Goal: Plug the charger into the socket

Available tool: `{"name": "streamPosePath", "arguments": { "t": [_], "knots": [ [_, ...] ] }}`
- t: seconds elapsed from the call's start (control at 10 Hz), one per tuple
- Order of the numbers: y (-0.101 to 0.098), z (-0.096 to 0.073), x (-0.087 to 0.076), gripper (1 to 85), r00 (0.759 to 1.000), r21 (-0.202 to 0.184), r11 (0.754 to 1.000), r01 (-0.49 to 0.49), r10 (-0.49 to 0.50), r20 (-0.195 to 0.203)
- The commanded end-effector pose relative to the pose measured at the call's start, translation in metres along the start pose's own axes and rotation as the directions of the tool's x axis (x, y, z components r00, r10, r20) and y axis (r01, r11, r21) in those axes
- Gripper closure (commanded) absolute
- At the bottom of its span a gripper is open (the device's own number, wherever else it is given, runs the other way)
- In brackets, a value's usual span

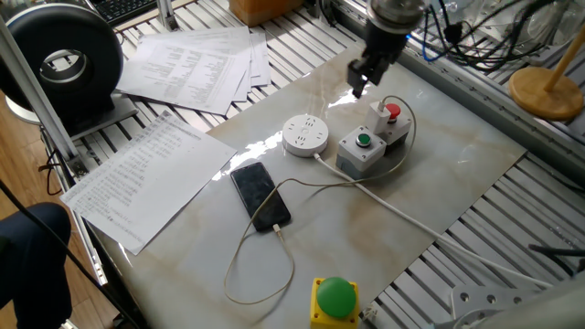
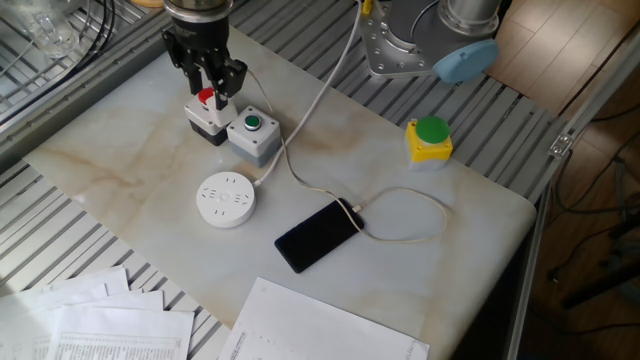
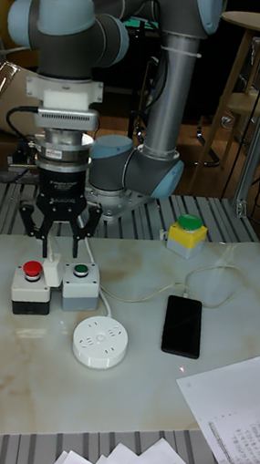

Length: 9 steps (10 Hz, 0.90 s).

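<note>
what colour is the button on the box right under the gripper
Red, on the grey button box below the gripper; clearest in the other fixed view.

Arm: one, grey jointed tubes with light blue caps, seen whole in the tall fixed view; the upper segments are folded over at the top and the wrist is pointed straight down.

Wrist: a white ring and a black cylindrical body are stacked above the tool.

Gripper (image 3: pixel 63 244): black, two-fingered, held vertically above the table surface. The fingers (image 2: pixel 226 78) are spread apart, with an open gap shown between the tips. Nothing is held between them. The gripper (image 1: pixel 360 81) is also seen from the opposite side, tips downward.
</note>
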<state>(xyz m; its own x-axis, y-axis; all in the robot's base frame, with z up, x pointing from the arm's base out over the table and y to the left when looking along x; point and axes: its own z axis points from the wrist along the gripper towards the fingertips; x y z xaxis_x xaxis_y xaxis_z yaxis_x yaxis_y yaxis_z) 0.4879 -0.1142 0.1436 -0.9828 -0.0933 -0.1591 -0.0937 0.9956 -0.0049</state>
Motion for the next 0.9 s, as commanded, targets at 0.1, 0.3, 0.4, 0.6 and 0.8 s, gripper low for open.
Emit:
{"name": "streamPosePath", "arguments": {
  "t": [0.1,0.3,0.4,0.6,0.8],
  "knots": [
    [-0.009,0.010,0.010,36.7,0.999,-0.007,0.999,0.045,-0.045,0.023],
    [-0.009,0.012,0.008,37.7,0.998,-0.009,0.999,0.048,-0.047,0.032],
    [-0.010,0.013,0.009,38.3,0.998,-0.008,0.999,0.052,-0.052,0.035],
    [-0.008,0.017,0.009,40.0,0.998,-0.019,0.999,0.046,-0.045,0.048],
    [-0.007,0.020,0.008,40.0,0.998,-0.027,0.999,0.028,-0.026,0.064]
  ]
}}
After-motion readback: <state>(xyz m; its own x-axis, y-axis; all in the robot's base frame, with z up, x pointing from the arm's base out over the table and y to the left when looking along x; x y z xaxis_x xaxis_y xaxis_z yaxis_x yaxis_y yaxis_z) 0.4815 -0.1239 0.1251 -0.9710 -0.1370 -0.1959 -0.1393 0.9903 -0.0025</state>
